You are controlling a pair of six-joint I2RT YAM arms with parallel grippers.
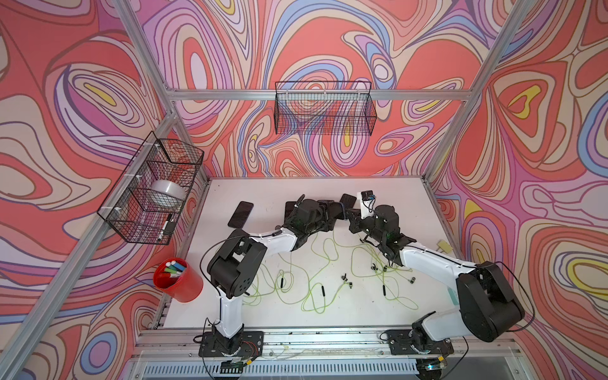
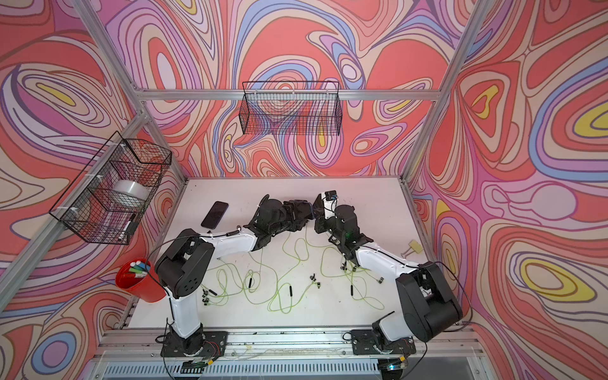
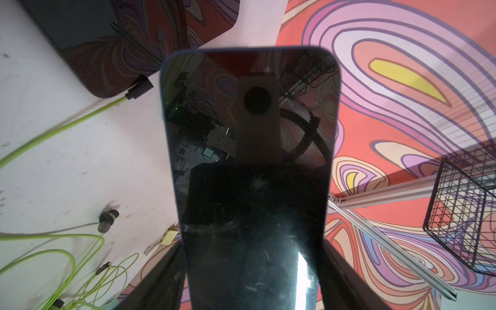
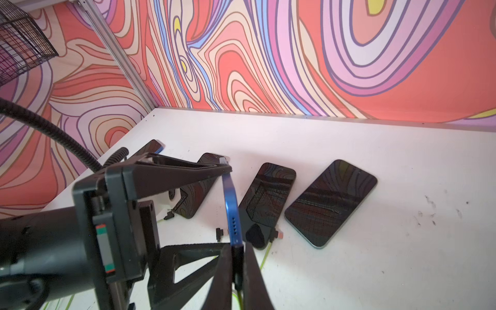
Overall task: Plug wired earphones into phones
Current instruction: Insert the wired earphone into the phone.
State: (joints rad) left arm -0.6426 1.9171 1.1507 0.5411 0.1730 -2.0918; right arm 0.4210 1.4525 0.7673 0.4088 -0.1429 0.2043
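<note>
My left gripper is shut on a blue-edged phone, held by its long sides above the table. In the right wrist view this phone's blue bottom edge stands upright. My right gripper is shut on an earphones plug, which touches that edge's lower end. Both grippers meet at the back middle of the table. Several more phones lie flat there, and one to the left. Yellow-green earphones cables loop across the table's middle.
A red cup of markers stands at the front left corner. Wire baskets hang on the left wall and the back wall. A yellow binder clip lies at the right edge. Small earbuds and remote sticks are scattered among the cables.
</note>
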